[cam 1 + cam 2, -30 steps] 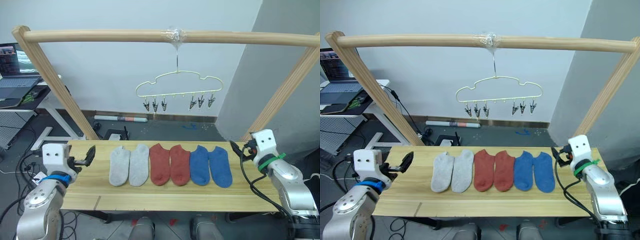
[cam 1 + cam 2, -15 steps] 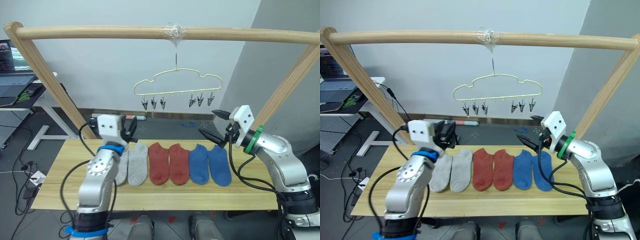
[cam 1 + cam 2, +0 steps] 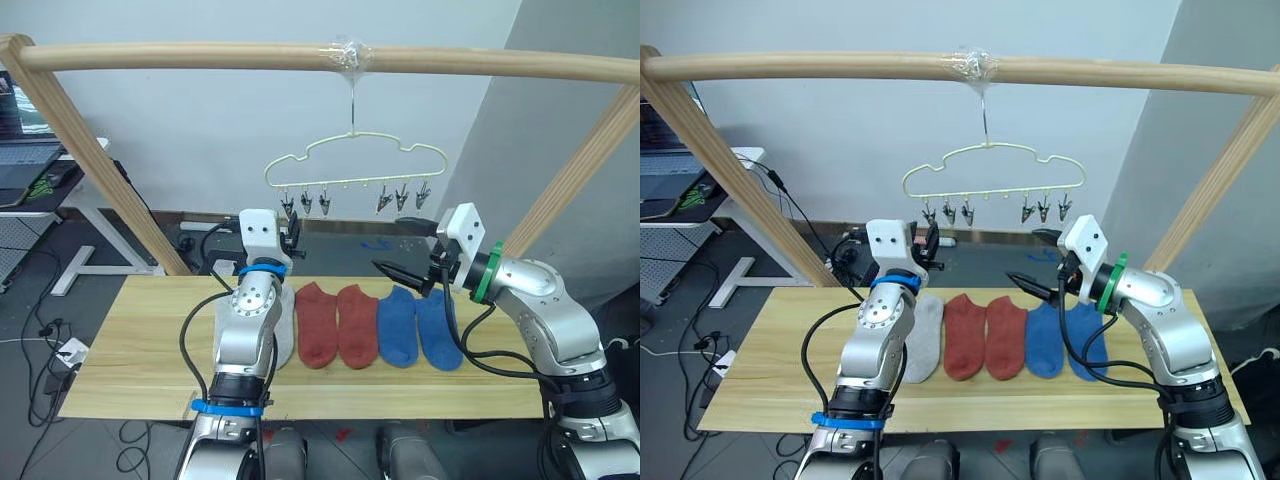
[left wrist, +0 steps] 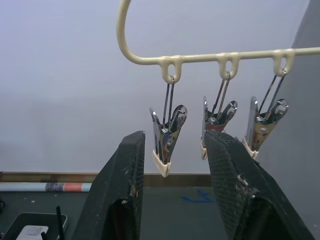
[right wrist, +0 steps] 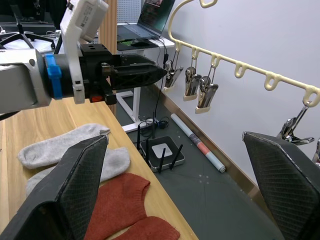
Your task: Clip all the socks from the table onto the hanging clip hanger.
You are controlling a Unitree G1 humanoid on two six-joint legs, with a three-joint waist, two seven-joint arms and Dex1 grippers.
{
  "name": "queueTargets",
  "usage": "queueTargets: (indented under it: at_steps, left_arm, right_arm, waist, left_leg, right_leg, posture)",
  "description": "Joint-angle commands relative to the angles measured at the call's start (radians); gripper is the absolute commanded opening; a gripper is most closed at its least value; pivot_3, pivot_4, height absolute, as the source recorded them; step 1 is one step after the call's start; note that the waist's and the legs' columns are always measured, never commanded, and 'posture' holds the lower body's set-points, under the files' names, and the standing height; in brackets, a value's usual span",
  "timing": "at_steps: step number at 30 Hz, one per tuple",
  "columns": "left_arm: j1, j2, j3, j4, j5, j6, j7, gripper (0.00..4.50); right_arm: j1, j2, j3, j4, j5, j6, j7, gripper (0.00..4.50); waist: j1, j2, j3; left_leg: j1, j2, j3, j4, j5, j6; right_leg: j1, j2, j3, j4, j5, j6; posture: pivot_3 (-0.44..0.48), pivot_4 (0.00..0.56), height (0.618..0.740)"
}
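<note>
Above the table's (image 3: 130,340) far edge, both arms have risen within the last second from the two ends of the tabletop toward the hanger (image 3: 354,164) under the wooden bar (image 3: 300,58). Left gripper (image 4: 172,165): fingers parted, empty, now bracketing the leftmost clip (image 4: 167,137) without touching it. Right gripper (image 3: 405,250): fingers spread wide, empty, held over the blue socks (image 3: 418,326) and just below the right-hand clips (image 3: 402,196). Socks: all six lie in a row across the middle of the tabletop, grey pair (image 5: 75,152) toward the left end and partly behind the left arm, red pair (image 3: 336,324) at centre, blue pair toward the right end; none is clipped. Reading: the change is a move to the clips with no sock in either gripper, so it appears to be a first approach to the hanger, perhaps to open or steady a clip. Every sock remains to be hung.
</note>
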Motion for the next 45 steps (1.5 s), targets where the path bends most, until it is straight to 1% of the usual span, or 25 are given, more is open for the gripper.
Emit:
queueTargets:
  at_steps: [1, 5, 6, 11, 14, 16, 20, 28, 36, 41, 45]
  left_arm:
    - [-0.045, -0.011, 0.005, 0.034, 0.026, -0.053, 0.032, 1.92]
    - [-0.057, -0.013, 0.016, 0.056, 0.03, -0.071, 0.051, 1.92]
    - [-0.058, -0.012, 0.02, 0.056, 0.029, -0.071, 0.055, 1.92]
    - [-0.151, -0.017, 0.027, 0.207, 0.033, -0.137, 0.064, 1.92]
    - [-0.18, -0.016, 0.031, 0.249, 0.047, -0.173, 0.092, 1.92]
    - [-0.195, -0.014, 0.031, 0.269, 0.058, -0.187, 0.11, 1.92]
    - [-0.22, -0.012, 0.032, 0.302, 0.079, -0.208, 0.146, 1.92]
    - [-0.23, -0.007, 0.03, 0.315, 0.094, -0.215, 0.16, 1.92]
    - [-0.236, 0.021, 0.015, 0.303, 0.113, -0.214, 0.128, 1.92]
    - [-0.225, 0.024, 0.017, 0.282, 0.105, -0.203, 0.109, 1.92]
    - [-0.224, 0.027, 0.021, 0.278, 0.101, -0.204, 0.097, 1.92]
  right_arm:
    - [-0.024, 0.0, -0.014, -0.038, 0.024, 0.014, -0.004, 4.5]
    - [-0.028, 0.001, -0.015, -0.042, 0.022, 0.02, -0.004, 4.5]
    - [-0.029, 0.001, -0.014, -0.046, 0.022, 0.023, -0.005, 4.5]
    - [-0.043, -0.008, -0.034, -0.06, 0.026, 0.056, -0.023, 4.5]
    - [-0.045, -0.007, -0.036, -0.071, 0.03, 0.069, -0.034, 4.5]
    - [-0.048, -0.006, -0.039, -0.077, 0.035, 0.079, -0.041, 4.5]
    - [-0.056, -0.008, -0.044, -0.081, 0.043, 0.092, -0.048, 4.5]
    - [-0.059, -0.01, -0.049, -0.088, 0.055, 0.109, -0.064, 4.5]
    - [-0.062, -0.005, -0.054, -0.078, 0.055, 0.109, -0.071, 4.5]
    - [-0.064, -0.005, -0.058, -0.072, 0.055, 0.109, -0.073, 4.5]
    - [-0.069, -0.003, -0.064, -0.069, 0.057, 0.114, -0.076, 4.5]
  waist:
    - [-0.003, 0.0, 0.002]
    - [-0.01, 0.0, 0.004]
    - [-0.013, 0.0, 0.006]
    - [-0.017, -0.002, 0.015]
    - [-0.02, -0.003, 0.019]
    - [-0.02, -0.002, 0.021]
    - [-0.021, -0.002, 0.023]
    - [-0.026, -0.002, 0.026]
    - [-0.029, -0.002, 0.029]
    - [-0.028, -0.001, 0.029]
    - [-0.028, -0.001, 0.03]
  left_leg:
    - [0.0, 0.0, 0.0, 0.0, 0.0, 0.0]
    - [-0.001, 0.0, 0.0, 0.0, 0.0, 0.0]
    - [0.0, 0.0, 0.0, 0.0, 0.0, 0.0]
    - [0.0, 0.0, 0.0, 0.001, 0.0, 0.0]
    - [-0.001, 0.0, 0.0, 0.0, 0.0, 0.0]
    - [-0.002, 0.0, 0.0, 0.0, 0.0, 0.0]
    - [-0.004, 0.0, 0.0, 0.0, 0.0, 0.0]
    - [-0.004, 0.0, 0.0, 0.0, 0.0, 0.0]
    - [-0.006, 0.0, 0.0, 0.0, 0.0, 0.0]
    - [-0.01, 0.0, 0.0, 0.0, 0.0, 0.0]
    - [-0.011, 0.0, 0.0, 0.0, 0.0, 0.0]
  right_leg:
    - [0.0, 0.0, 0.0, 0.0, 0.0, 0.001]
    - [0.0, 0.0, 0.0, 0.0, 0.002, 0.004]
    - [0.0, 0.0, 0.0, 0.0, 0.002, 0.004]
    - [0.0, 0.0, 0.0, 0.0, 0.0, 0.0]
    - [0.0, 0.0, 0.0, 0.0, 0.0, 0.001]
    - [-0.001, 0.0, 0.0, 0.0, 0.002, 0.005]
    - [-0.004, 0.0, 0.0, 0.0, 0.002, 0.006]
    - [-0.004, 0.0, 0.0, 0.0, 0.002, 0.006]
    - [-0.005, 0.0, 0.0, 0.0, 0.002, 0.006]
    - [-0.01, 0.0, 0.0, 0.001, 0.002, 0.006]
    - [-0.01, 0.0, 0.0, 0.001, 0.002, 0.006]
  posture:
    - [0.0, 0.179, 0.74]
    - [-0.009, 0.183, 0.74]
    - [-0.027, 0.19, 0.74]
    - [-0.037, 0.193, 0.74]
    - [-0.045, 0.194, 0.74]
    - [-0.051, 0.196, 0.74]
    - [-0.051, 0.196, 0.74]
    - [-0.057, 0.199, 0.74]
    - [-0.054, 0.206, 0.74]
    - [-0.051, 0.207, 0.74]
    - [-0.048, 0.21, 0.74]
